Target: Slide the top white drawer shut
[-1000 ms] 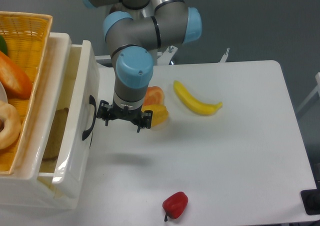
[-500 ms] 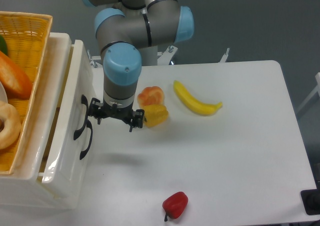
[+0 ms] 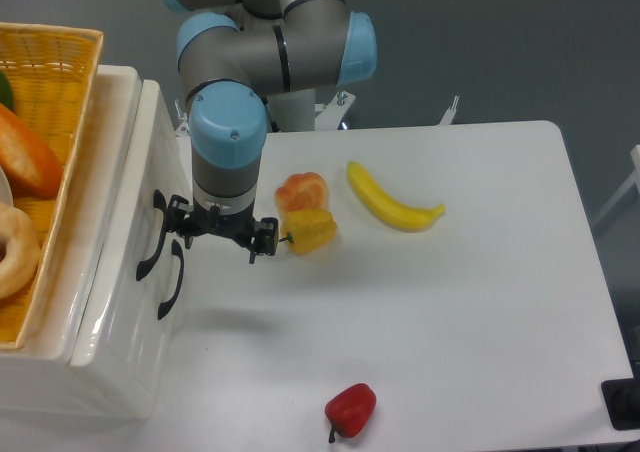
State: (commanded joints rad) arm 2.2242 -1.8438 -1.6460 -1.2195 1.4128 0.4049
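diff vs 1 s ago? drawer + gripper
The top white drawer slid left into the cabinet and now looks almost flush, its cream inside no longer showing. The gripper travelled left with it, jaws spread, beside the black handle; whether they touch is unclear. Nothing grasped or released. Banana, orange, yellow pepper, red pepper and basket stayed put.

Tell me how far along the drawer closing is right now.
Nearly finished. The top drawer sits almost flush with the cabinet, its handle close above the lower handle, with no cream inside showing. The tool is right at the drawer front, fingers spread, gripping nothing. Perhaps a last small nudge and backing away remain.
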